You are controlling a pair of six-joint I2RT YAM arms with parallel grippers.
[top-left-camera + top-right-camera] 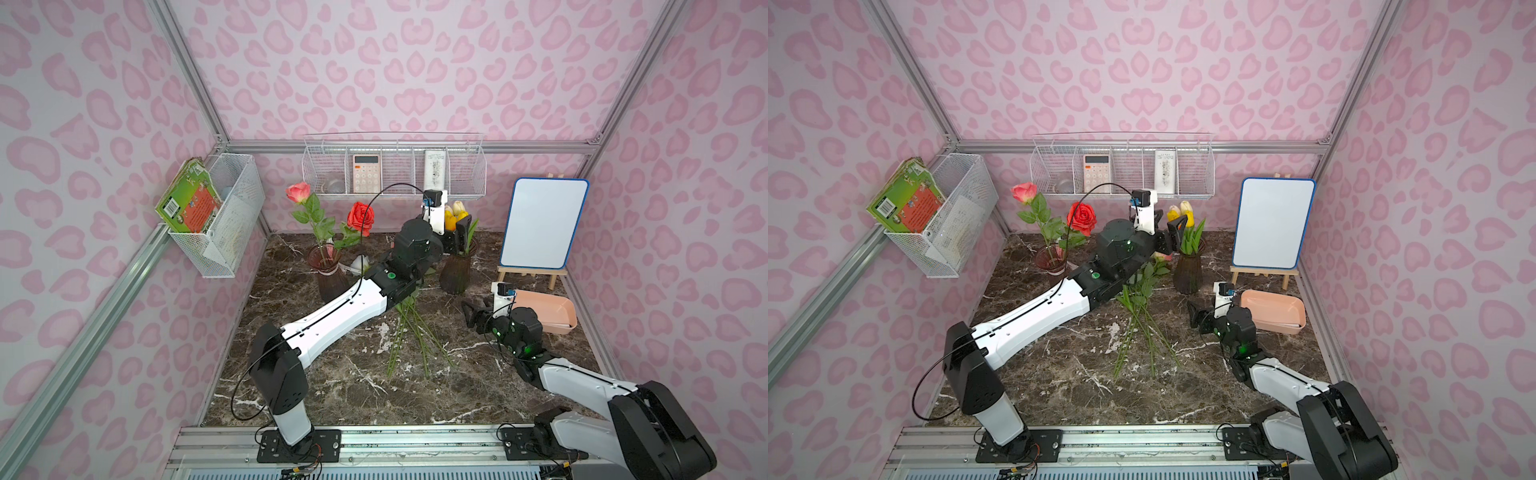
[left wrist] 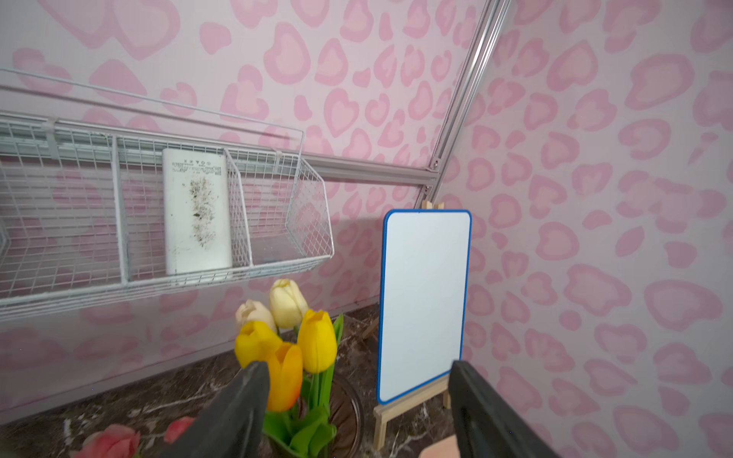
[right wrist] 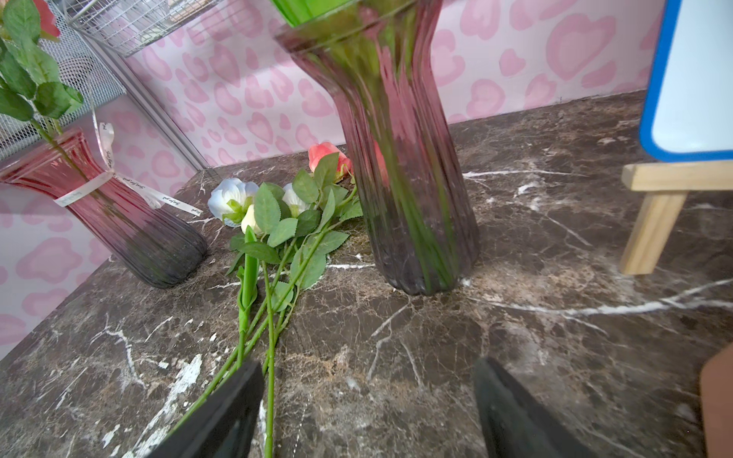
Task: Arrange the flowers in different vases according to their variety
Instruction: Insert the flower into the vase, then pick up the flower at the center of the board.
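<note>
In both top views a ribbed vase with a white neck band [image 1: 330,286] holds a pink rose [image 1: 298,192] and a red rose [image 1: 360,217]. A second vase [image 1: 455,274] holds yellow, orange and cream tulips [image 2: 317,341]. My left gripper [image 2: 357,372] hovers open just above that vase's rim [image 2: 349,412], one finger beside the orange tulip [image 2: 285,376], gripping nothing. Loose flowers lie between the vases: pale blue-white roses [image 3: 230,198], a pink rose [image 3: 323,154] and a cream tulip [image 3: 250,222], stems [image 1: 409,332] pointing forward. My right gripper [image 3: 369,368] is open low over the table, beside the stem ends.
A peach tray [image 1: 552,316] sits right of my right gripper. A whiteboard on a wooden easel [image 1: 542,224] stands at the back right. A wire shelf [image 1: 395,170] hangs on the back wall, and a wire basket with a book [image 1: 224,216] on the left wall.
</note>
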